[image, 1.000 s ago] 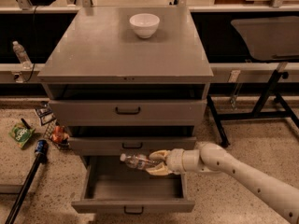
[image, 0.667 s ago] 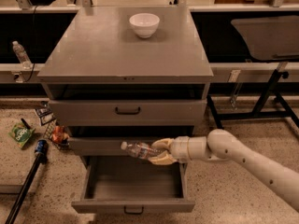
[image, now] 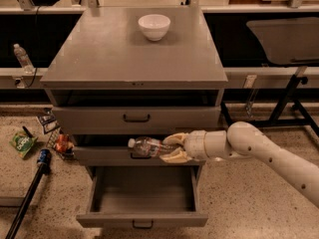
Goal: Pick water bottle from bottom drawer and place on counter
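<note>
The water bottle, clear with a white cap pointing left, lies sideways in my gripper, which is shut on it. The gripper holds it in front of the middle drawer, above the open bottom drawer, whose inside looks empty. My white arm reaches in from the right. The counter is the grey cabinet top above, well higher than the bottle.
A white bowl stands at the back middle of the counter. Another clear bottle stands on a pale ledge at far left. Snack packets and a dark pole lie on the floor at left. A dark table stands at right.
The gripper has lifted the bottle up out of the bottom drawer, from drawer level to the height of the middle drawer front.
</note>
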`<state>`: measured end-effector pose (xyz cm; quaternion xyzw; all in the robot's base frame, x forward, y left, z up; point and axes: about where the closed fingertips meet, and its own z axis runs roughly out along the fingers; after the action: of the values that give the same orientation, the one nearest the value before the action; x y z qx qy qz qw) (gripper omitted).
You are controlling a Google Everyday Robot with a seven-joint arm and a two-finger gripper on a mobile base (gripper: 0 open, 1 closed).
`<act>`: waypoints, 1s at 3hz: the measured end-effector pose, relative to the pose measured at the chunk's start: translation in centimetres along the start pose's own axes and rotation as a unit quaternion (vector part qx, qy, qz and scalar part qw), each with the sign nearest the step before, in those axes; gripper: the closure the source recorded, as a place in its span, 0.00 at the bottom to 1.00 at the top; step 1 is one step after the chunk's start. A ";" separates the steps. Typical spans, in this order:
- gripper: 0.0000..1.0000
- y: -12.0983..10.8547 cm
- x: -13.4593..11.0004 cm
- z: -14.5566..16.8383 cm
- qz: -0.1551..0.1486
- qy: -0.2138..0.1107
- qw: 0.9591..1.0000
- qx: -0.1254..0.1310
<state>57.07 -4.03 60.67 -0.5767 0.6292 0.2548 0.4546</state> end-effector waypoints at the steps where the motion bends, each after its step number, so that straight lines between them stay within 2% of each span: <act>1: 1.00 -0.3 -3.2 -3.4 -0.019 0.010 1.000 0.001; 2: 1.00 -0.7 -7.8 -7.2 -0.042 0.034 0.998 0.012; 3: 1.00 -1.5 -13.1 -10.3 -0.073 0.065 0.995 0.029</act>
<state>54.58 -6.54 77.00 -0.6232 0.6204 0.1644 0.4468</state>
